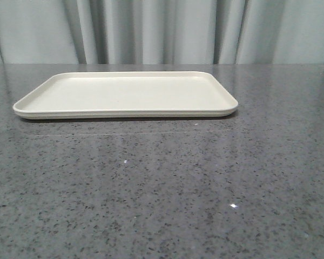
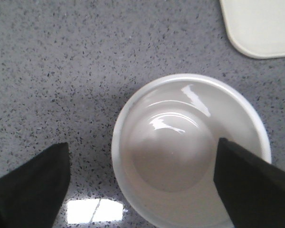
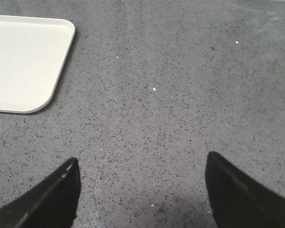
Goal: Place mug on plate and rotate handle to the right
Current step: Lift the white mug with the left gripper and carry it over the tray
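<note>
Hovering our hands over the grey table (image 1: 162, 205)

Our left gripper (image 2: 142, 185) is spread wide over the white mug (image 2: 190, 152), one finger inside it. Our right gripper (image 3: 140, 194) is spread wide too, holding nothing. The plate (image 1: 124, 94) sits farther back.

left end effector (image 2: 142, 190): fingers spread wide | right end effector (image 3: 140, 194): fingers spread wide, holding nothing
</note>
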You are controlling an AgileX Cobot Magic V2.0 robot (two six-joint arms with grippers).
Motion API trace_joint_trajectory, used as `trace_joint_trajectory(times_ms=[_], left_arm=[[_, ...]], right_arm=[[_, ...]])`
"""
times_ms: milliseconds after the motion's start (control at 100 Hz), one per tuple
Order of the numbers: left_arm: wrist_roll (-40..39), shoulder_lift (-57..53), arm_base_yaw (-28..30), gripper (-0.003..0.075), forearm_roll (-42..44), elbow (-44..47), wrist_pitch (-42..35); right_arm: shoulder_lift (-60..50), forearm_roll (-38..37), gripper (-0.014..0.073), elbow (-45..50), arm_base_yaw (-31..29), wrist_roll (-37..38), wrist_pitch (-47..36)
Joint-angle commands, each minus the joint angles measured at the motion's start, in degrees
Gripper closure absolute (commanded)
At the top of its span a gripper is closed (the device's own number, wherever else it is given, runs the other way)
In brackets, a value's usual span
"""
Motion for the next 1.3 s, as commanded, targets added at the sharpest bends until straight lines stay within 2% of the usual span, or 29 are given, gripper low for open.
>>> trace_joint_trajectory(times_ms=[0,210,310,500,800,970,1290], left_arm=[[-0.72,1.56,-0.04,0.0121,0.3,-1.82,-1.72],[-0.72,3.34,-0.04,0.0127,0.28,-1.82,-1.92],[-0.72,3.34,-0.04,0.0174,0.28,-1.82,-2.0],[-0.72,3.34,-0.04,0.0347,0.28,-1.82,-2.0],[-0.72,3.34,-0.04,0.0577,0.54,-1.61,-2.05],[-0.72,3.34,-0.04,0.0741,0.54,-1.61,-2.05],[-0.72,2.93,-0.04,0.074,-0.14,-3.86,-1.4]], right_arm=[[0.6,0.27,0.0043,-1.87,-0.34,-0.02,-4.16],[0.6,0.27,0.0043,-1.87,-0.34,-0.02,-4.11],[0.6,0.27,0.0043,-1.87,-0.34,-0.02,-4.06],[0.6,0.27,0.0043,-1.87,-0.34,-0.02,-4.18],[0.6,0.27,0.0043,-1.87,-0.34,-0.02,-4.23],[0.6,0.27,0.0043,-1.87,-0.34,-0.02,-4.23],[0.6,0.27,0.0043,-1.87,-0.34,-0.02,-4.23]])
